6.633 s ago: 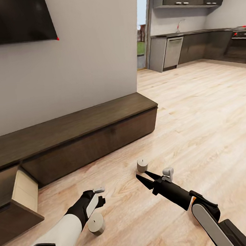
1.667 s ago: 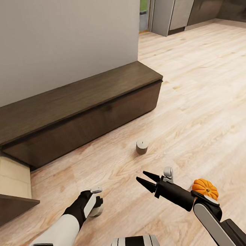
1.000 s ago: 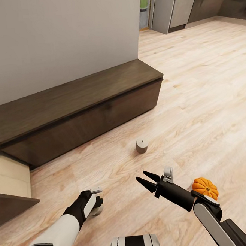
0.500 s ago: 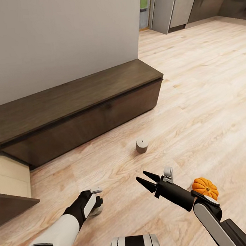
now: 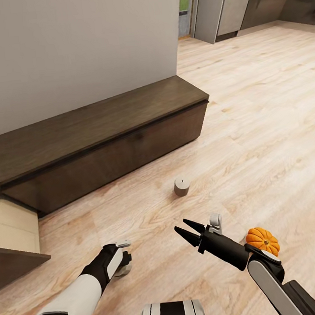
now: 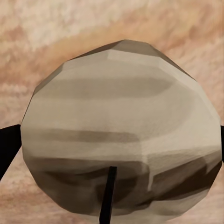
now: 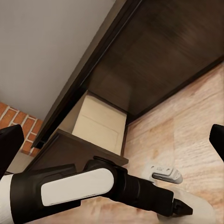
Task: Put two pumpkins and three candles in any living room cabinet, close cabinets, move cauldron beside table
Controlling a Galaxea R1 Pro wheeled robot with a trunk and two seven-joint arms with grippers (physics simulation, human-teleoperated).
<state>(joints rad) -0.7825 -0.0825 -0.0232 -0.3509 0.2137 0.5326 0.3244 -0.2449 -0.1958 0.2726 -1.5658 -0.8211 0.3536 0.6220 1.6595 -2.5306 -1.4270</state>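
A cream candle (image 5: 182, 187) stands on the wood floor in front of the long dark cabinet (image 5: 108, 147). My left gripper (image 5: 122, 263) is down over a second candle (image 6: 121, 135), with a dark fingertip (image 6: 8, 149) at its side. I cannot tell whether the fingers press on it. That candle (image 7: 198, 207) also shows beside the left arm in the right wrist view. My right gripper (image 5: 186, 232) hangs open and empty above the floor, short of the first candle. An orange pumpkin (image 5: 262, 241) sits on the floor behind my right forearm. The cauldron and table are out of view.
One cabinet drawer (image 5: 15, 234) stands pulled open at the left, its pale wood inside showing (image 7: 100, 123). A grey wall rises behind the cabinet. Kitchen units (image 5: 229, 6) lie beyond the wall's corner. Red brick (image 7: 14, 123) shows past the cabinet's end.
Nothing has moved over the last second or so. Since 6.6 s ago the camera has shifted, the pumpkin has come into view and my left gripper has gone down onto its candle.
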